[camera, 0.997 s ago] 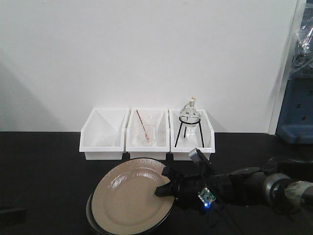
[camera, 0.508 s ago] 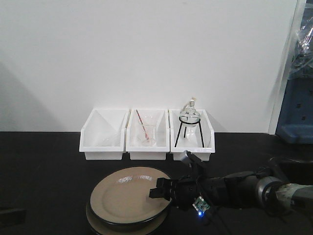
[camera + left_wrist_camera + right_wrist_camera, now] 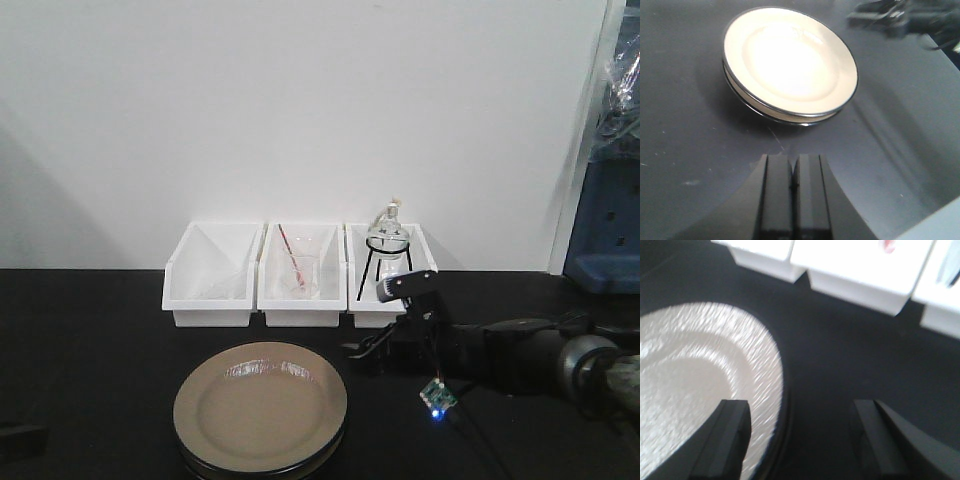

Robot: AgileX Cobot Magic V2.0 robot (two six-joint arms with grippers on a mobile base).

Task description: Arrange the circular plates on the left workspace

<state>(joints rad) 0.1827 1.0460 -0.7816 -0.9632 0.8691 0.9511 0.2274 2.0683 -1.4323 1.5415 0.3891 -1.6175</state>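
Tabletop (image 3: 90,330): matte black, runs to a white wall.

Plates: two, stacked, at front centre of the tabletop, before the left and middle bins. Top plate (image 3: 260,405) lies face up, glossy tan with a dark rim. Lower plate (image 3: 790,119) shows only as an edge beneath it, slightly offset.

Bins (image 3: 212,275): three, white, side by side against the wall, well apart from the stack.

Right gripper (image 3: 799,415): low over the tabletop, just beside the stack's right rim. Jaws spread wide, nothing between them.

Left gripper (image 3: 792,165): left of the stack, apart from it. Jaws pressed together, empty.

Flask (image 3: 388,232): upright on a black stand in the right bin.

Beaker (image 3: 300,270): in the middle bin, red rod leaning in it.
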